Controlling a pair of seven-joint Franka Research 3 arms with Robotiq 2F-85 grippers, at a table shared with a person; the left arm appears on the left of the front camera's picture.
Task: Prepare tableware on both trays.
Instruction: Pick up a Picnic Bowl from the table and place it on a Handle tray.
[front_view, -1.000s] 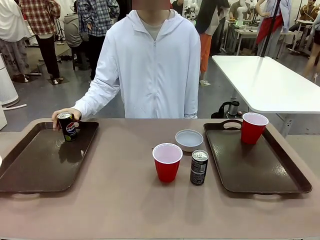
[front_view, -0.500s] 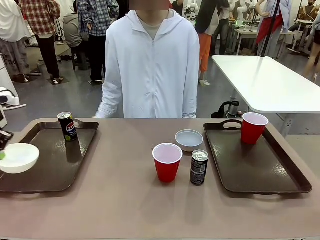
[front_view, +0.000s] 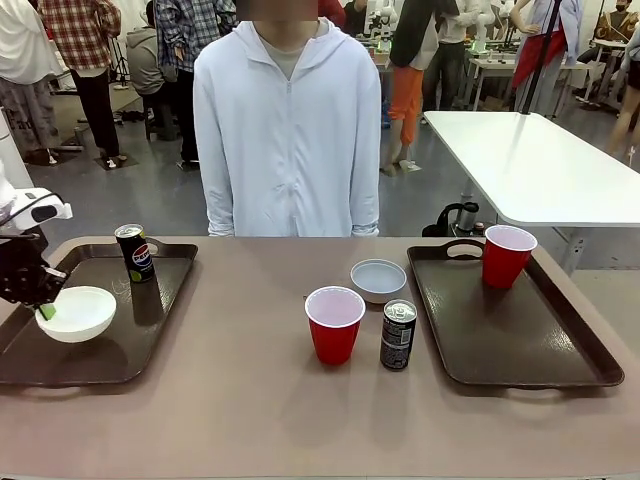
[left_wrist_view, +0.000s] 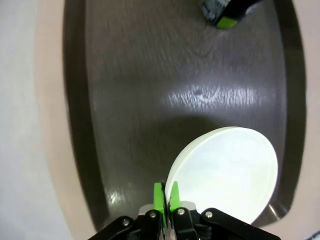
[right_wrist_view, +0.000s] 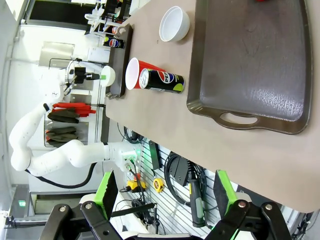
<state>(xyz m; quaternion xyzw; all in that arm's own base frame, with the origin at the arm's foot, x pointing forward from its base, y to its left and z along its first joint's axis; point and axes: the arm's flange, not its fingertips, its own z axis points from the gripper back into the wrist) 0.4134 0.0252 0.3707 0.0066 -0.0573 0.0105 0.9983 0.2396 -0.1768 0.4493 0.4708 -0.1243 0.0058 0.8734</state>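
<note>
My left gripper pinches the near-left rim of a cream-white bowl over the left tray. In the left wrist view the green pads close on the bowl's rim; I cannot tell whether the bowl touches the tray. A dark can stands at that tray's far corner. On the table between the trays are a red cup, a pale grey bowl and a second can. Another red cup stands on the right tray. My right gripper is open, off the table's edge.
A person in a white hooded jacket stands at the far side, arms hanging down. The right wrist view shows the right tray sideways, with the cup, can and bowl beyond. A white table stands behind right.
The person let go of the can on the left tray and drew the hand back. My left arm came in from the left carrying the bowl over that tray.
</note>
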